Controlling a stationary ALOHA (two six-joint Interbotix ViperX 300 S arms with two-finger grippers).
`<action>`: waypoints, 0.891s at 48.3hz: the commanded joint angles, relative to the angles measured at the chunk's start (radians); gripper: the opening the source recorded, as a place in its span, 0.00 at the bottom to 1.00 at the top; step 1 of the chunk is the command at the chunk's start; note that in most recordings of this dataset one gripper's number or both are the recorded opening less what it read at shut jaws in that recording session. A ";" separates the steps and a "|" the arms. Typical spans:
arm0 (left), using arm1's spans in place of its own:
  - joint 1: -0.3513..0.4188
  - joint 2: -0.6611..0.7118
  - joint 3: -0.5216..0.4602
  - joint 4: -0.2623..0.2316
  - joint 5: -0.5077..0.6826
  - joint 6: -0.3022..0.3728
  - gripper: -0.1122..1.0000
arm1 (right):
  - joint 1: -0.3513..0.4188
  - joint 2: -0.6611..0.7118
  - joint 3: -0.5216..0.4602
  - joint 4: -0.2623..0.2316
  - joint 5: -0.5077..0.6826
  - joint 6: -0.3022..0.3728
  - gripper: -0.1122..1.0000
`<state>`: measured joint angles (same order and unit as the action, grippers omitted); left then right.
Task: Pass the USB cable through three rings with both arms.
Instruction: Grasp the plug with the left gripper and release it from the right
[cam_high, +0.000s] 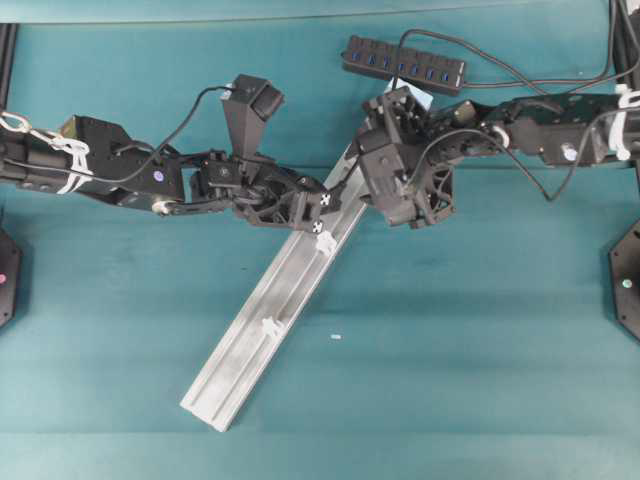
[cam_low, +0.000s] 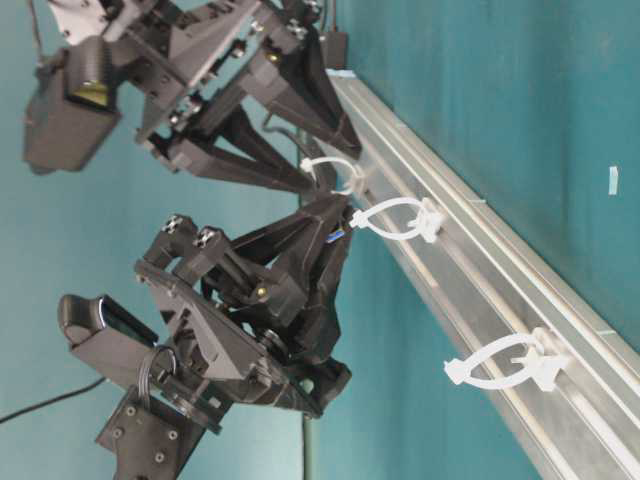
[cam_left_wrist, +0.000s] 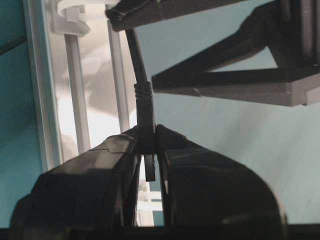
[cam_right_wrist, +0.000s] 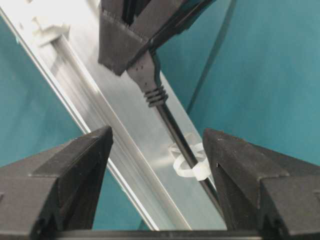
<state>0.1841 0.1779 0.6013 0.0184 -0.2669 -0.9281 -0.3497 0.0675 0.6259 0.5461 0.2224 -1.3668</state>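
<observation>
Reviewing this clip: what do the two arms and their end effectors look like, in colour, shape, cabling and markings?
Both arms are black and jointed, with loose black cables. The left arm has white ties near its base and a boxy black wrist camera. Each end effector, left and right, has two tapering black fingers.

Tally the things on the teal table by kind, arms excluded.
Whitish translucent plastic ring clips: 3
Long silver aluminium rail: 1
Thin black USB cable: 1
Black multi-port hub with blue sockets: 1
Total: 6
</observation>
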 joint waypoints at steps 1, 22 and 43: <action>-0.009 -0.057 -0.008 0.003 -0.002 0.002 0.20 | 0.008 0.005 -0.021 -0.012 -0.008 0.009 0.79; -0.009 -0.055 -0.008 0.003 -0.002 0.005 0.20 | 0.028 0.021 -0.057 -0.067 0.043 0.008 0.23; -0.009 -0.057 -0.006 0.003 0.000 0.031 0.20 | 0.026 0.026 -0.072 -0.072 0.084 0.008 0.21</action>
<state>0.1779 0.1764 0.6029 0.0184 -0.2562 -0.9081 -0.3313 0.0905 0.5660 0.4740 0.3037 -1.3668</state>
